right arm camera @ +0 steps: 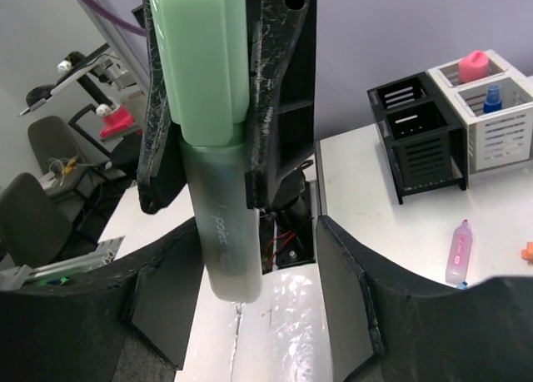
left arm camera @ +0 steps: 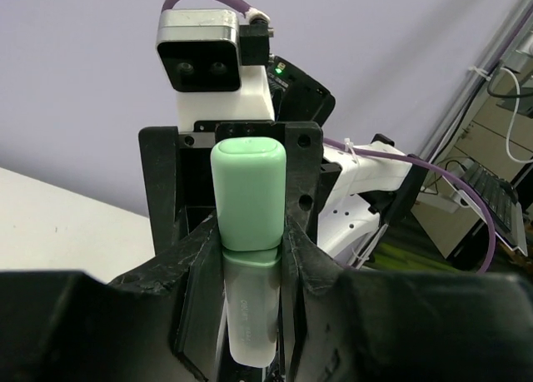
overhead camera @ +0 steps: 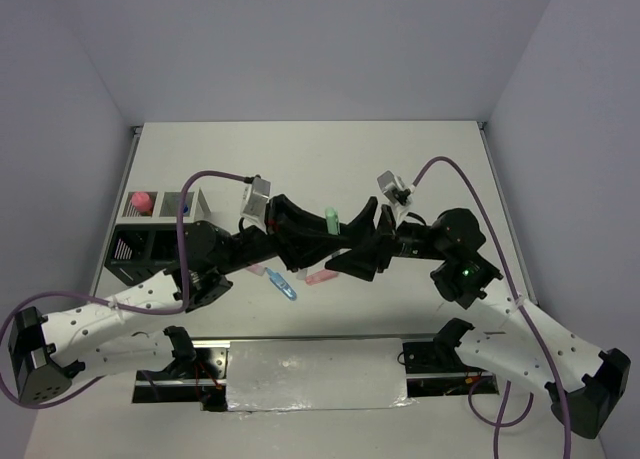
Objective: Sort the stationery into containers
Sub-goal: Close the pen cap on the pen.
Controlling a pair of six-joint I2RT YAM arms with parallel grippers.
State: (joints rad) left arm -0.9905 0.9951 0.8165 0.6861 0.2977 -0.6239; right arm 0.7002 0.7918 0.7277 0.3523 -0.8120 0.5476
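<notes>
Two arms meet nose to nose above the middle of the white table (overhead camera: 400,149), with a single green highlighter (left arm camera: 247,191) between them. It stands roughly upright in the air, its glossy cap on top and the paler, frosted barrel hanging below.

The left gripper (left arm camera: 250,270) is clamped on it. Its black fingers (right arm camera: 275,91) press against both sides, around the join of cap and barrel. The right gripper (right arm camera: 250,240) faces it from the other side with its jaws spread wide. Through its own camera there is a clear gap between the right-hand fingertip and the barrel, so it is not holding the highlighter.

Off to the left of the table sits the organizer (overhead camera: 130,247), two black slatted compartments nearer the arms and two white ones behind them. One white compartment holds a pink-capped item (overhead camera: 141,199), and the one beside it holds a small blue-capped bottle (right arm camera: 493,95). What the black compartments hold I cannot tell.

Loose on the table under the joined arms lie a blue pen (overhead camera: 287,286) and, just to its right, a pink pen (overhead camera: 320,277), both flat and apart from the organizer.
</notes>
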